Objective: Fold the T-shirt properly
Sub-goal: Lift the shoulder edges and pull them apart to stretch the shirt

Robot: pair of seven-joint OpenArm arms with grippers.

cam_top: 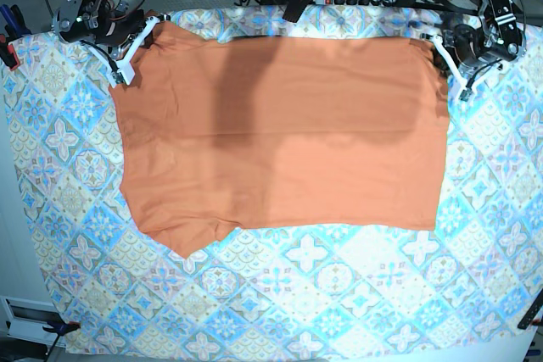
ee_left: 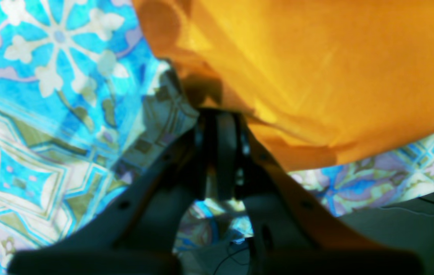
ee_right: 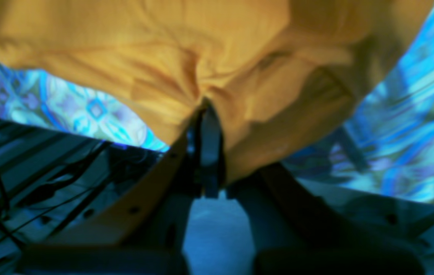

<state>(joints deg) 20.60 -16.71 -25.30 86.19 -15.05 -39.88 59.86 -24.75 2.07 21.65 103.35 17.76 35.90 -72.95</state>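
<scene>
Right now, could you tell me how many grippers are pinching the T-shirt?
2. The right gripper is shut on the T-shirt at its far corner on the base view's left; the left gripper is shut on the far corner at that view's right.

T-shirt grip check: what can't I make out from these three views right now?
- T-shirt neck and tag: not visible in base view.
- Far sleeve, base view: hidden behind right gripper.
- Left gripper pinch depth: left wrist view blurred.
- Right wrist view: cloth covers fingertips.

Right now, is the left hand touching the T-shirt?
Touching. In the left wrist view the left hand is closed on the T-shirt's edge, the orange cloth pinched between its fingers above the tablecloth.
</scene>
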